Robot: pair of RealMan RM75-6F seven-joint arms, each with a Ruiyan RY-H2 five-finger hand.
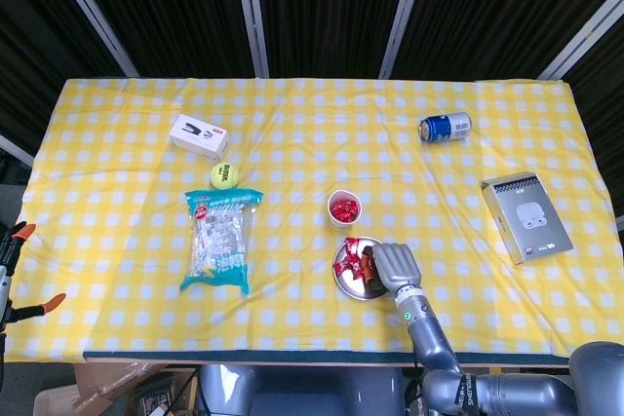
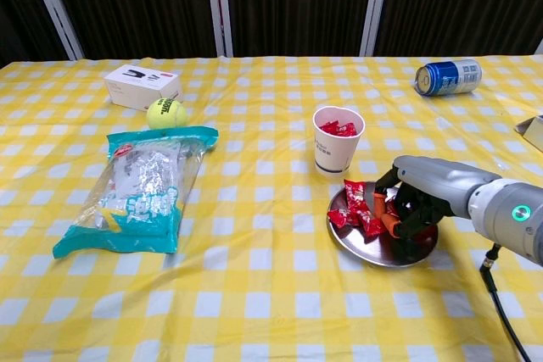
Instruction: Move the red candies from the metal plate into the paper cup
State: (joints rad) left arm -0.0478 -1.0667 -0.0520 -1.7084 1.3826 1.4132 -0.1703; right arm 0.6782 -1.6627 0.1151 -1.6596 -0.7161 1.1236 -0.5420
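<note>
The metal plate (image 2: 405,248) lies just in front of the white paper cup (image 2: 338,148), which holds a few red candies (image 2: 338,129). More red candies (image 2: 357,209) sit bunched on the plate's left half. My right hand (image 2: 417,192) rests low on the plate with its fingers curled in, and a red candy (image 2: 389,207) is pinched between thumb and fingers. In the head view the right hand (image 1: 393,265) covers the right side of the plate (image 1: 346,283), with the cup (image 1: 344,208) just beyond. My left hand is open at the far left edge of the head view.
A snack bag (image 2: 144,186), a tennis ball (image 2: 165,113) and a white box (image 2: 142,86) lie to the left. A blue can (image 2: 448,77) lies on its side at the far right, and a grey box (image 1: 526,216) sits on the right.
</note>
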